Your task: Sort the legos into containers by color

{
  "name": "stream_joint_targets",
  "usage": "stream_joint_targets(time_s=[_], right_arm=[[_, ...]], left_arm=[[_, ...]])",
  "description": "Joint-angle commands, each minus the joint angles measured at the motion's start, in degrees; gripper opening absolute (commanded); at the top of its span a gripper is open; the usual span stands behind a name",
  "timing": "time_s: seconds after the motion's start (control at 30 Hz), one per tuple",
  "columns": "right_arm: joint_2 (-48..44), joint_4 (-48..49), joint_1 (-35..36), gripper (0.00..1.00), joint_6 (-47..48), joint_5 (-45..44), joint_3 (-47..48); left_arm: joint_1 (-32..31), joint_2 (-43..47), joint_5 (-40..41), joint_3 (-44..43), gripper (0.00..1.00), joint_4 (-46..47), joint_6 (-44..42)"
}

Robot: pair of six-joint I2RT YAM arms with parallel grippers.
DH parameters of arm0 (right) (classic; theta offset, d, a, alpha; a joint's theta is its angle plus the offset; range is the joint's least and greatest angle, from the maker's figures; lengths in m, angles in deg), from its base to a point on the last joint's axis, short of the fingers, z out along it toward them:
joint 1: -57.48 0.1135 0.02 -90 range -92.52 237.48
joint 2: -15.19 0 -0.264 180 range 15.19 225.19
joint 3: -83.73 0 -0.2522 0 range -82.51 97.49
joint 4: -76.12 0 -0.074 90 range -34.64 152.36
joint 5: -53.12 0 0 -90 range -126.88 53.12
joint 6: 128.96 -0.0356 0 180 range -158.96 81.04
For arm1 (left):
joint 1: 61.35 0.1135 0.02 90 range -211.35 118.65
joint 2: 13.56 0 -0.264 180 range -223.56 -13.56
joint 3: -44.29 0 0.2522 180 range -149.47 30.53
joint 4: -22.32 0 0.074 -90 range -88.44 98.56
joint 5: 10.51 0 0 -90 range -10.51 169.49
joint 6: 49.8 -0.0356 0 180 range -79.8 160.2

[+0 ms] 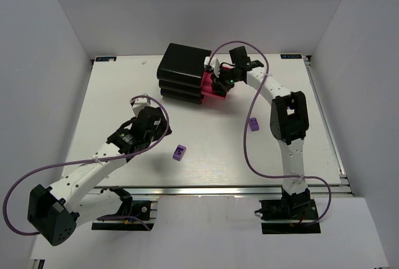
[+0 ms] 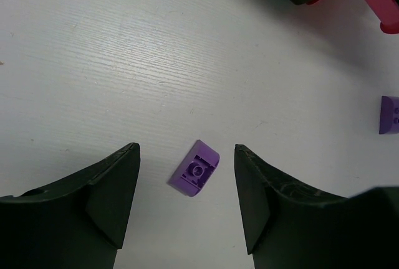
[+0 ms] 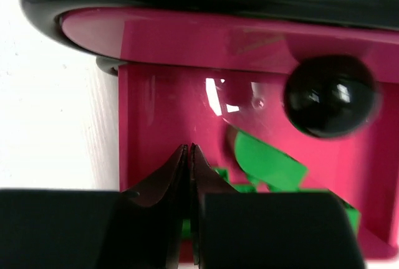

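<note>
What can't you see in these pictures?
- Right wrist view: the green legos in the open pink drawer are partly hidden behind the right hand; no count possible.
- Left wrist view: the second purple lego is cut off by the right edge.
- Top view: the drawer's contents are covered by the right arm.

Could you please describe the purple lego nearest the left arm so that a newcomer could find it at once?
Start at the glossy black cabinet at the table's far edge, then come toward the near edge. The small purple plastic brick lies just right of the left pincer. Its twin purple brick lies farther right, beside the right arm.
</note>
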Motion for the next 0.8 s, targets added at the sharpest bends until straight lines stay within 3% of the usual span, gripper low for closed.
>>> stream_joint_targets(time_s=[0.0, 0.2, 0.43, 0.57, 0.77], right_arm=[[1.45, 1.43, 0.54, 0.11, -1.30, -0.37, 2.73], [1.55, 2.84, 0.90, 0.12, -3.06, -0.11, 3.70], [-4.50, 3.80, 0.10, 0.25, -6.74, 3.66, 3.70], [-10.13, 8.27, -1.12, 0.29, -11.83, 4.64, -1.57], [-16.29, 13.11, -4.90, 0.27, -21.68, 1.22, -7.98]], left_arm=[[0.06, 1.28, 1.11, -2.08, 0.72, -0.40, 0.39], [0.06, 0.93, 1.28, -2.79, 0.72, -0.93, 0.21], [0.06, 0.49, 1.19, -2.61, 0.72, -0.41, 0.12], [0.06, 0.49, 1.11, -2.52, 0.72, 0.30, 0.03], [0.06, 0.49, 1.19, -2.70, 0.72, 0.38, -0.32]])
